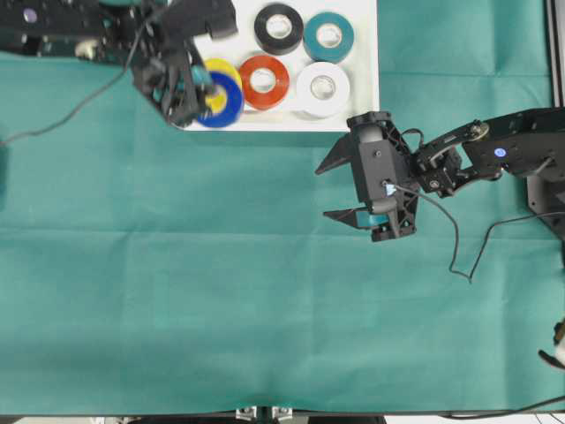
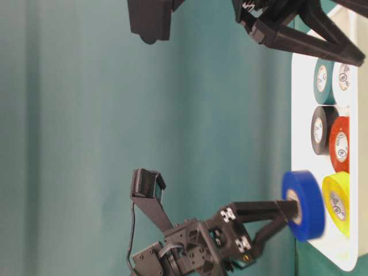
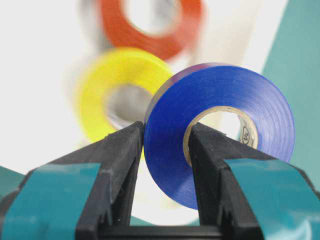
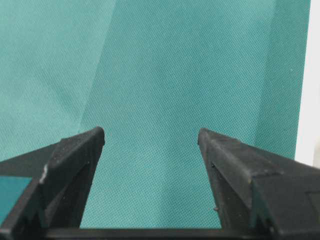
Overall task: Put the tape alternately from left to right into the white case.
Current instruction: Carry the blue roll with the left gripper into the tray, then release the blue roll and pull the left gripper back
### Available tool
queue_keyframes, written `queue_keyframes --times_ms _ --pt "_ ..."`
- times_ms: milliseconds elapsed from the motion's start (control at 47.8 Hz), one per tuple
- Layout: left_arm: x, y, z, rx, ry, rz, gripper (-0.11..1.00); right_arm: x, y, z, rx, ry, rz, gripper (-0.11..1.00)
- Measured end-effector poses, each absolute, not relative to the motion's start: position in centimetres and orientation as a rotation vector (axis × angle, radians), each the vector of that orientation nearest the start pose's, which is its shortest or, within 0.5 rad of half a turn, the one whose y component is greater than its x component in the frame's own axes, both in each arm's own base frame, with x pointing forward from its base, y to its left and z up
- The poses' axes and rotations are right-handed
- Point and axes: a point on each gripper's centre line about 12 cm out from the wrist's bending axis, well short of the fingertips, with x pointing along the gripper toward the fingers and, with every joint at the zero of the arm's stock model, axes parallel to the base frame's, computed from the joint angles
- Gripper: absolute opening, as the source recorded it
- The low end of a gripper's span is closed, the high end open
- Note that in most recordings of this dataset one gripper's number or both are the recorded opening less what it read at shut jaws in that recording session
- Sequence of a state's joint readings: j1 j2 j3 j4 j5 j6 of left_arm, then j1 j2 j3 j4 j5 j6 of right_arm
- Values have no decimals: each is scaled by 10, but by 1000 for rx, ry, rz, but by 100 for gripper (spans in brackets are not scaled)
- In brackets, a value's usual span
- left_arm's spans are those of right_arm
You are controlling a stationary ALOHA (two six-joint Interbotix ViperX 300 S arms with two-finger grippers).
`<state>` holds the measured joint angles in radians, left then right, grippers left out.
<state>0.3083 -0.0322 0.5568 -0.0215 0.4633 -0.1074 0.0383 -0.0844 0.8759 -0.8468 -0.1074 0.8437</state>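
Looking down from overhead, I had my left tool (image 1: 196, 93) clamped on the blue roll (image 1: 225, 102), which hung over the near left corner of the white case (image 1: 362, 53), partly above the yellow roll (image 1: 221, 67). Inside the case lay red (image 1: 264, 81), white (image 1: 322, 88), black (image 1: 279, 27) and teal (image 1: 328, 36). My right tool (image 1: 340, 189) stood apart and empty over the counter (image 1: 221, 291), near the case but well apart from the blue roll.

From table level, the blue roll (image 2: 303, 204) stood on edge, raised above the case's rim (image 2: 299, 115), not yet set down.

Through my left wrist, one finger (image 3: 210, 165) sat inside the core, the other outside; yellow (image 3: 112, 90) lay just beyond.

Through my right wrist, only cloth (image 4: 165, 75) showed between the spread fingers.
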Motion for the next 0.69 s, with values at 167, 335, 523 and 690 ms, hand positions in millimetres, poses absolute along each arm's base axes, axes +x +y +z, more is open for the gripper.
queue_keyframes --times_ms 167,335,523,690 --pt "355 148 181 -263 903 398 -2 333 22 140 15 720 114 83" --pt "352 181 171 -267 893 457 -2 333 22 140 16 720 113 83" --pt "352 206 158 -251 909 485 -2 333 22 140 15 720 114 83" --pt "358 213 153 -228 915 479 -2 333 23 140 14 722 114 83"
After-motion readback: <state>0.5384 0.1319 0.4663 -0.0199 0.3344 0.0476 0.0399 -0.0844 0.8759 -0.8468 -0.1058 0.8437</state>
